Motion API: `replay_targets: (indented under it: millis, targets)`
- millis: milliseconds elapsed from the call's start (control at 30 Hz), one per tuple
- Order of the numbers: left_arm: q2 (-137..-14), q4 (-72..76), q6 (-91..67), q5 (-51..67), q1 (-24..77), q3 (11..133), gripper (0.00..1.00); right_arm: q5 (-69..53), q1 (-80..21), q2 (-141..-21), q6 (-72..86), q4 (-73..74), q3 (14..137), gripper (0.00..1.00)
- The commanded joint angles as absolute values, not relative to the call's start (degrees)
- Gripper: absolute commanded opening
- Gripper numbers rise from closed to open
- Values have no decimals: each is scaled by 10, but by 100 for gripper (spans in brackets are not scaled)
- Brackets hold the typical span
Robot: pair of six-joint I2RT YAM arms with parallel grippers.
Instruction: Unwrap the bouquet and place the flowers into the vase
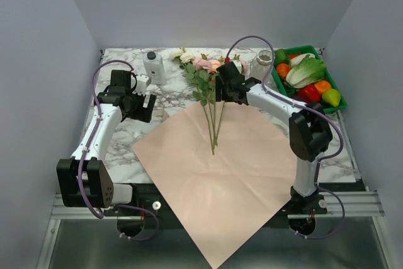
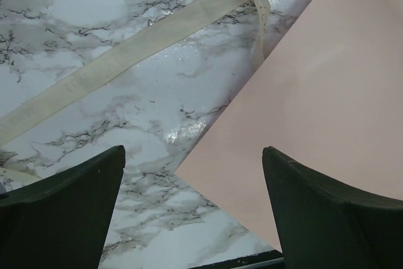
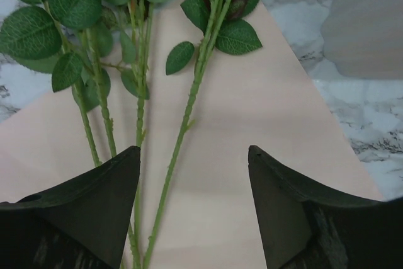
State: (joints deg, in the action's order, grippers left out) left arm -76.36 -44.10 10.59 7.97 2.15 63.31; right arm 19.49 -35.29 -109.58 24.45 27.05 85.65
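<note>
The bouquet lies unwrapped: its pale pink paper (image 1: 220, 174) is spread flat on the marble table. The flowers (image 1: 204, 67) rest on it, heads toward the back and green stems (image 1: 213, 124) pointing forward. My right gripper (image 1: 220, 89) hovers over the stems and is open; in the right wrist view one stem (image 3: 189, 111) runs between its fingers (image 3: 94, 206). My left gripper (image 1: 141, 105) is open and holds nothing, standing over the paper's left edge (image 2: 327, 92). The cream ribbon (image 2: 126, 55) lies loose on the marble. The white vase (image 1: 261, 64) stands at the back right of the flowers.
A short white labelled bottle (image 1: 154, 67) stands at the back left of the flowers. A green tray (image 1: 313, 48) with lettuce, peppers and other vegetables sits at the far right corner. The paper's near corner hangs over the table's front edge.
</note>
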Motion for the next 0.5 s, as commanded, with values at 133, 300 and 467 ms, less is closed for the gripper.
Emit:
replay_targets:
  millis: [133, 300, 467]
  targets:
    - [-766, -420, 107, 66, 12, 634, 99, 245, -354, -1172, 294, 260, 911, 68]
    - [-766, -418, 112, 69, 12, 631, 99, 256, -354, -1204, 321, 296, 929, 65]
    - [-766, -413, 111, 76, 11, 627, 99, 257, -354, -1221, 337, 308, 926, 64]
